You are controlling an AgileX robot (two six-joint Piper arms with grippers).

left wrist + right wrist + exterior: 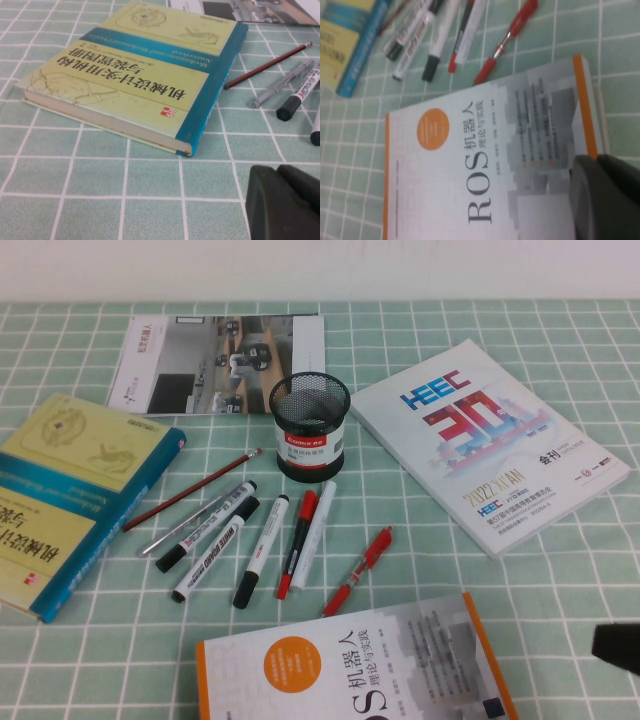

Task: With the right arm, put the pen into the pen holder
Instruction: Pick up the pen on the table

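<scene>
Seen from a raised camera angled down over the checked worktop (560,370), pen holder (310,426) at centre. Close and low beside the left gripper (285,205), facing the yellow-green book (135,75); shared with the high view, plus the pencil (267,66). Close above the ROS book (485,165) by the right gripper (607,200); shared: the pen (506,42).

Materials on the checked cloth

The pen holder (310,426) was black wire mesh; the pen (358,571) translucent red plastic; the tablecloth (560,330) matt green; the book covers (492,443) glossy paper. Both grippers (282,205) (605,197) looked matt black.
</scene>
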